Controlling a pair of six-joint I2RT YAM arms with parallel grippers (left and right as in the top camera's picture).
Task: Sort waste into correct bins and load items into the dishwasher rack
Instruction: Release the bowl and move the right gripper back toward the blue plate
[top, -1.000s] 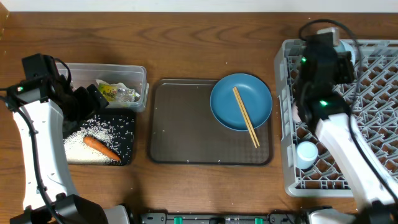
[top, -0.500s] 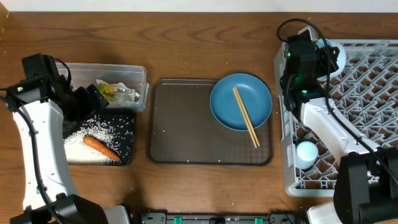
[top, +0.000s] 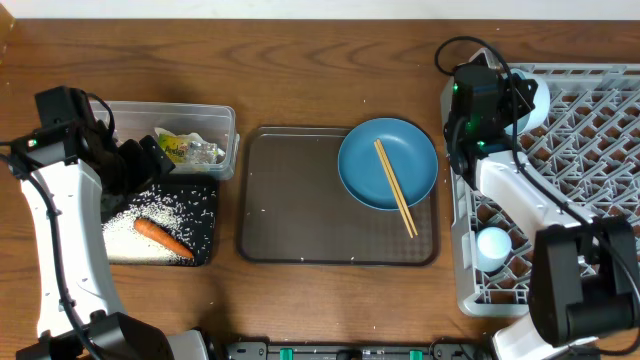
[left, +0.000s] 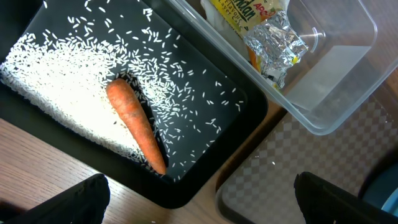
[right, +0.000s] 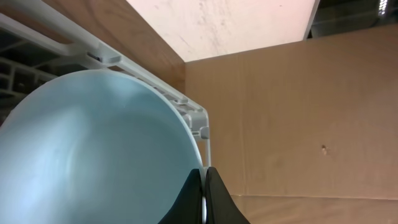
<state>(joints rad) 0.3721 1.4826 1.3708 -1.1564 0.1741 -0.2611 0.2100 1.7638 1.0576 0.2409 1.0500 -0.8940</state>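
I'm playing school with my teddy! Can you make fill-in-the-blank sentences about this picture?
The carrot lies on white ___ in the black tray.
The chopsticks rest on the blue ___.
The crumpled wrapper sits in the clear ___.
The right gripper is shut on the light-blue ___.
Missing words: rice, plate, tub, bowl.

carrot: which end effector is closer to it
Left. The left end effector hovers high above the carrot; the right end effector is far off at the rack, gripping a bowl.
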